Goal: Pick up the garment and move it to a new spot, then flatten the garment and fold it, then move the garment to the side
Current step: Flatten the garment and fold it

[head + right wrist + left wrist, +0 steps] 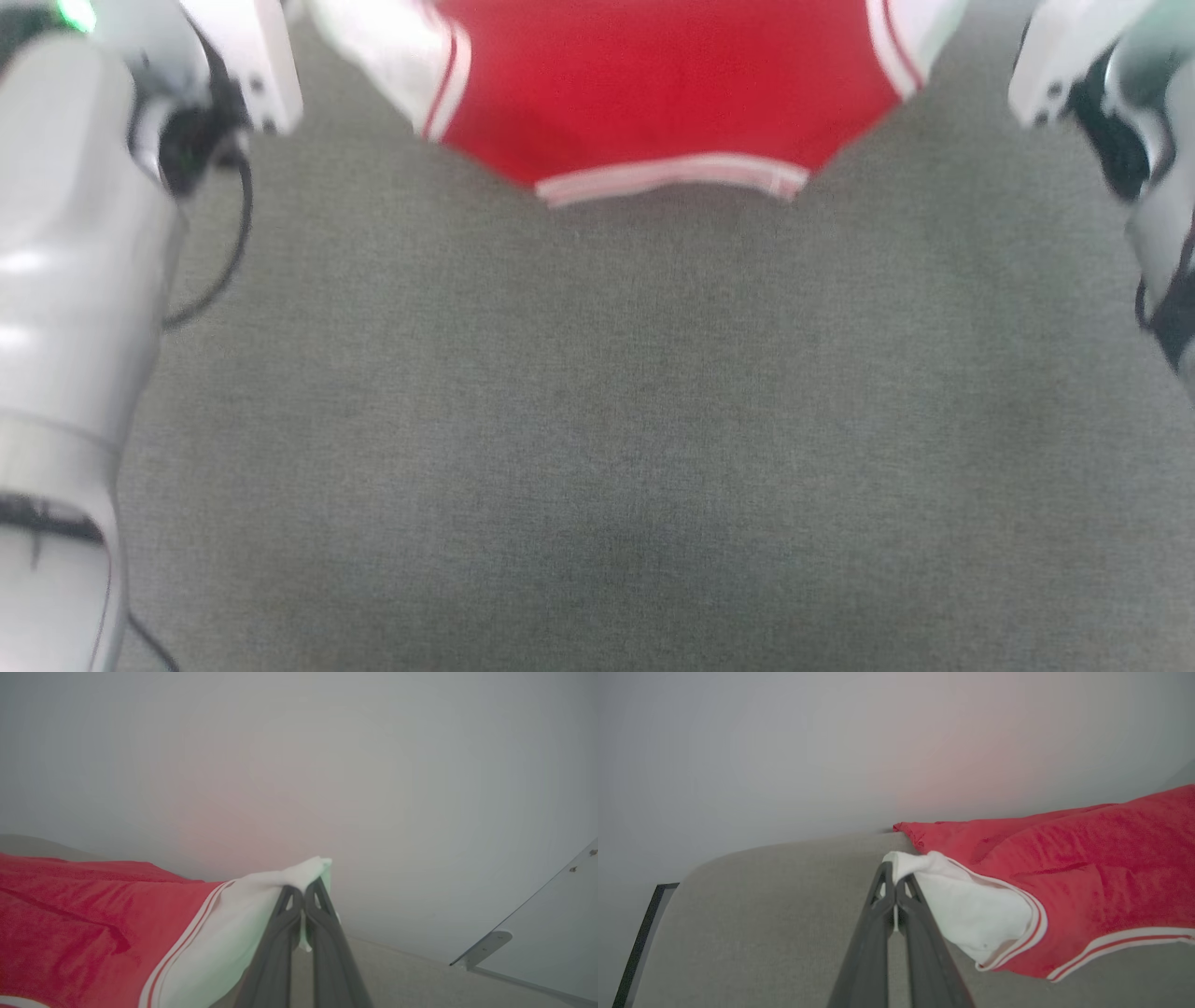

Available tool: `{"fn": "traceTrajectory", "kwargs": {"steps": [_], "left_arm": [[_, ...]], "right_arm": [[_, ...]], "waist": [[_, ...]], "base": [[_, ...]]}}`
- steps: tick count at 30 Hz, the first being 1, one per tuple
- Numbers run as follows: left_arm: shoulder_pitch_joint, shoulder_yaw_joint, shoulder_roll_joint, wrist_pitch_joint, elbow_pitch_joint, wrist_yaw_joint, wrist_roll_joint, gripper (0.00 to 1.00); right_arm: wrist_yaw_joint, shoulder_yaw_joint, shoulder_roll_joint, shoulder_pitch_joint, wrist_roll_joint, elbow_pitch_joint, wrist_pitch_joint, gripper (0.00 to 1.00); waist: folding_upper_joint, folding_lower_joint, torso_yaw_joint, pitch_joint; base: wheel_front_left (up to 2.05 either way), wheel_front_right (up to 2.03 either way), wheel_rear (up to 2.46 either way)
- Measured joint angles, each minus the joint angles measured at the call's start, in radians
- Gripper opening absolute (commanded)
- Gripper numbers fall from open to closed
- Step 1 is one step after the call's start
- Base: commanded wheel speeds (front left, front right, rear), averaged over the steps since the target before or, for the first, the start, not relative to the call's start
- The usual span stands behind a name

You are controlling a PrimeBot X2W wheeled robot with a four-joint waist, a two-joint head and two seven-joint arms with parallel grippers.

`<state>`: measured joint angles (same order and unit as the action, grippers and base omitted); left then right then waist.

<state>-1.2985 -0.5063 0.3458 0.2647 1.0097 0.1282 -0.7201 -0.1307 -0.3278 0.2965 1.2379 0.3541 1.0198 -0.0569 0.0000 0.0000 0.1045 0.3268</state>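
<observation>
Red shirt (653,84) hangs spread between the arms at the far side of the grey table (597,420). The left end effector (895,877) is pressed together on the tip of one white sleeve (971,905), and the right end effector (303,891) pinches the other sleeve (252,905) the same way. The step looks like carrying and laying flat. It calls for level, evenly spaced arms, taut cloth, a slow descent, and release only once the shirt lies smooth.

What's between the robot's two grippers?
The garment: left gripper pinches one white sleeve, right gripper the other, per the wrist views; the head view shows its red body spanning between.
</observation>
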Motion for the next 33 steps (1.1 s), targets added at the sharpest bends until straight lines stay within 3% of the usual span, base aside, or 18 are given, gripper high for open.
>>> {"fn": "traceTrajectory", "kwargs": {"steps": [8, 12, 15, 23, 28, 33], "left_arm": [[0.255, -0.068, 0.108, 0.24, -0.167, -0.002, -0.093, 0.0], [0.361, -0.078, 0.152, 0.345, -0.286, -0.04, -0.119, 0.0], [0.442, -0.075, 0.201, 0.417, -0.41, -0.087, -0.145, 0.0], [0.67, -0.054, 0.344, 0.617, -0.79, -0.267, -0.223, 0.0], [0.799, -0.046, 0.433, 0.768, -0.998, -0.397, -0.284, 0.0], [0.886, -0.034, 0.5, 0.818, -1.161, -0.484, -0.3, 0.0]], "right_arm": [[0.0, -0.174, 0.203, -0.308, 0.295, -0.353, 0.337, 0.0], [0.0, -0.189, 0.308, -0.441, 0.396, -0.526, 0.491, 0.0], [0.0, -0.194, 0.369, -0.549, 0.461, -0.658, 0.606, 0.0], [0.0, -0.14, 0.501, -0.772, 0.601, -0.909, 0.863, 0.0], [0.0, -0.082, 0.561, -0.882, 0.673, -1.02, 1.002, 0.0], [0.0, -0.007, 0.58, -0.984, 0.727, -1.097, 1.102, 0.0]], "waist": [[0.0, 0.0, 0.001, -0.088], [0.0, 0.0, -0.001, -0.11], [0.0001, 0.0, -0.004, -0.119], [0.0, 0.0, -0.014, -0.116], [0.0, 0.0, -0.015, -0.114], [0.0001, 0.0, -0.016, -0.112]], "base": [[0.0, 0.0, 0.0], [0.0, 0.0, 0.0], [0.0, 0.0, 0.0], [0.0, 0.0, 0.0], [0.0, 0.0, 0.0], [0.0, 0.0, 0.0]]}}
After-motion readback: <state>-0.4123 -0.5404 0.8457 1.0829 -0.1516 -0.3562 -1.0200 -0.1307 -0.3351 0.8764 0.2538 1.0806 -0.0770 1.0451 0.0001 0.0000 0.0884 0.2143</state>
